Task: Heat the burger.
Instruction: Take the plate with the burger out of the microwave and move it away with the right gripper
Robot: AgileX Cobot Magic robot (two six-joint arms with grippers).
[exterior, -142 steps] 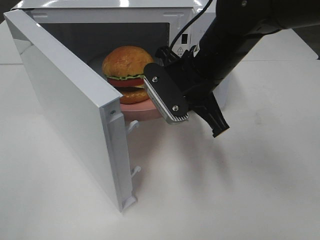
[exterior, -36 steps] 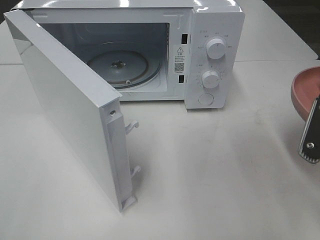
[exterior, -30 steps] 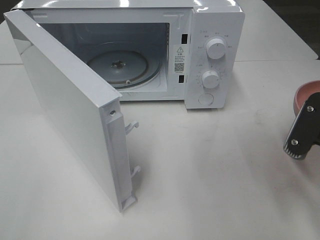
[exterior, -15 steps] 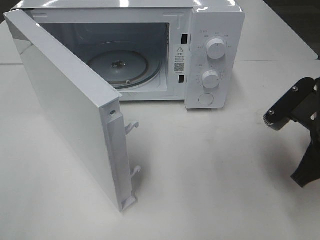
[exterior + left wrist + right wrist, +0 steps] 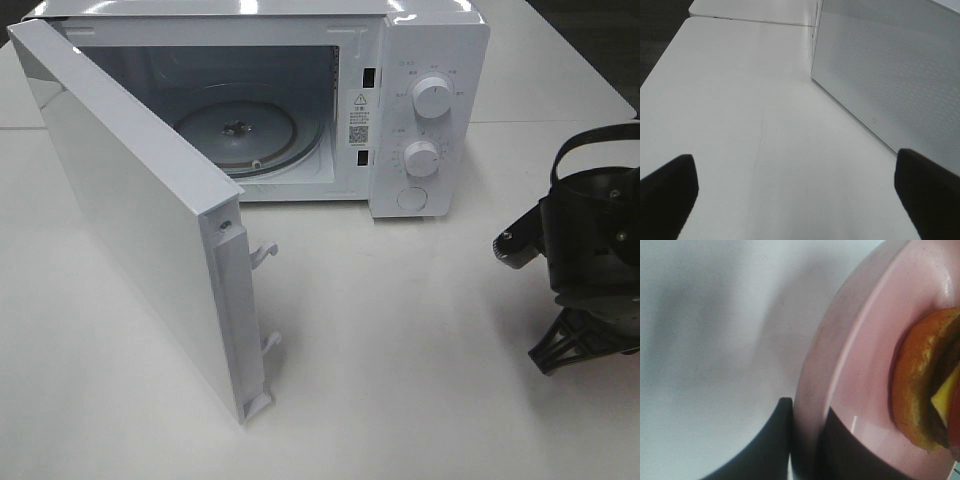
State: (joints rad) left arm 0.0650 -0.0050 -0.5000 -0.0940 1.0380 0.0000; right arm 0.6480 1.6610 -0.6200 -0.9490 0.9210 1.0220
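The burger (image 5: 927, 390) has left the microwave (image 5: 300, 110) – the right gripper (image 5: 807, 440), clamped on its pink plate (image 5: 860, 365), has carried it toward the frame's right edge – so heating looks over

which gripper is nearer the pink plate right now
Right. The right gripper is clamped on the rim of the pink plate that carries the burger. The left gripper hangs open over bare table beside the microwave, no plate in its view.

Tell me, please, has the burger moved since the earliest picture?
Yes. The burger left the microwave, whose turntable is now bare; it sits on the pink plate gripped by the right gripper.
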